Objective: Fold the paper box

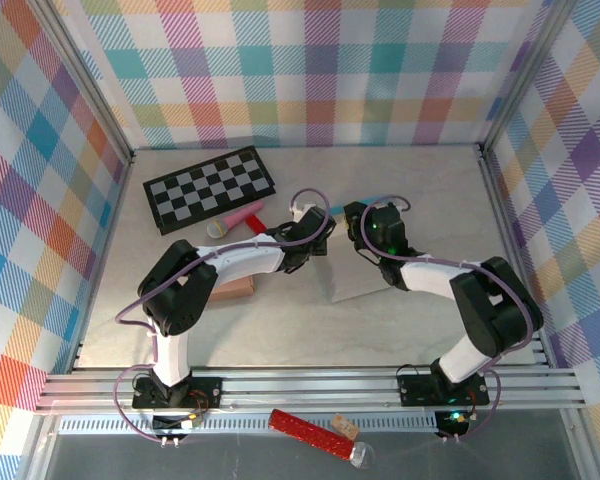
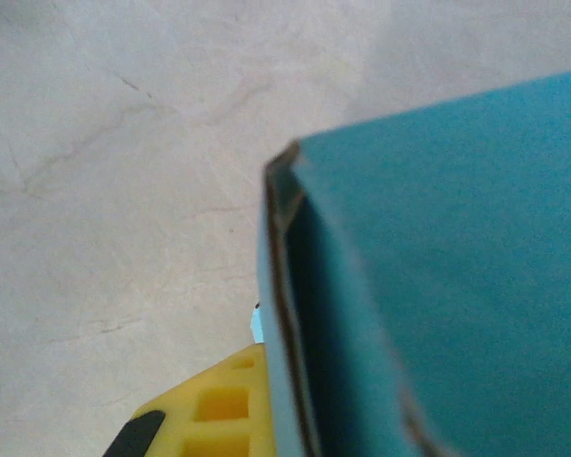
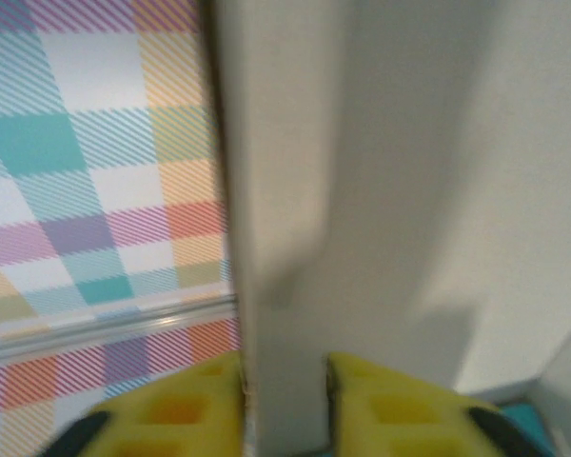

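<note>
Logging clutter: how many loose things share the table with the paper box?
3: a checkerboard back left, a pink tube in front of it, a brown block by the left arm. A red bit by the tube may be a fourth; arms may hide more.

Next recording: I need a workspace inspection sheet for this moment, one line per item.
Surface: pale marbled table, no spills seen.
Job's things: paper box, teal and grey, partly folded, between the two arms.
Clutter: checkerboard, pink toy, brown block under the left arm; red packet on the front ledge.
Grippers: left gripper shut on a teal box wall; right gripper jaws open, astride a grey panel edge.
Cables: purple cables looped over both arms, one loop near the box.
Surroundings: plaid walls, aluminium rails in front.
</note>
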